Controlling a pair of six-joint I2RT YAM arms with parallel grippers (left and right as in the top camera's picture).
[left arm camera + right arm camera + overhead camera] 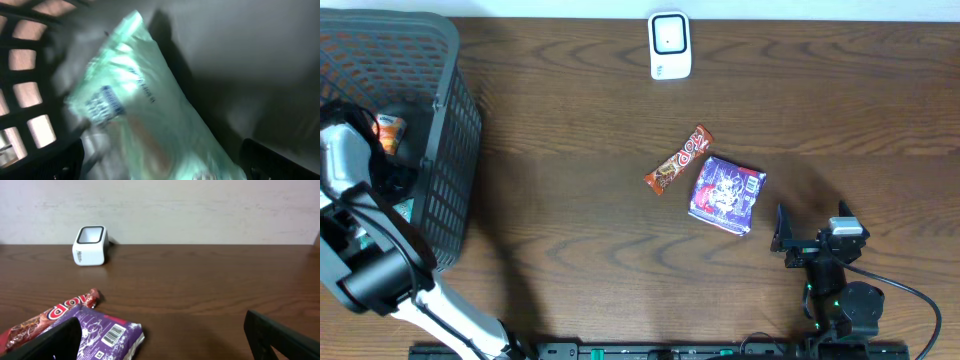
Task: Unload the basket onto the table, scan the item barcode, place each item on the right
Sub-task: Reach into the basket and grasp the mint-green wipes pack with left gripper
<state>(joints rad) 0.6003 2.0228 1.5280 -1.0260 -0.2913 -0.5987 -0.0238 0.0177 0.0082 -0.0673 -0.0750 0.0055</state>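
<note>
- Pale green packet [150, 115]: it lies inside the basket [455, 150] at the left end of the table [570, 240], just ahead of your left end effector [160, 150].
- Your left end effector stands with its jaws wide apart and holds nothing; the packet fills the gap in front of them.
- Right end effector [162, 330]: jaws wide and empty, raised well over the table near the purple packet [726, 193] and the red candy bar [678, 160].
- Handling, as a judgement: the packet looks light, soft and glossy, so the film will likely crumple and may slip. Take it across its narrow width near the middle, clear of the blue printed patch [105, 105], which is too blurred to confirm as the barcode.
- Scanner [670, 45]: it stands at the table's far edge, well apart from the basket.
</note>
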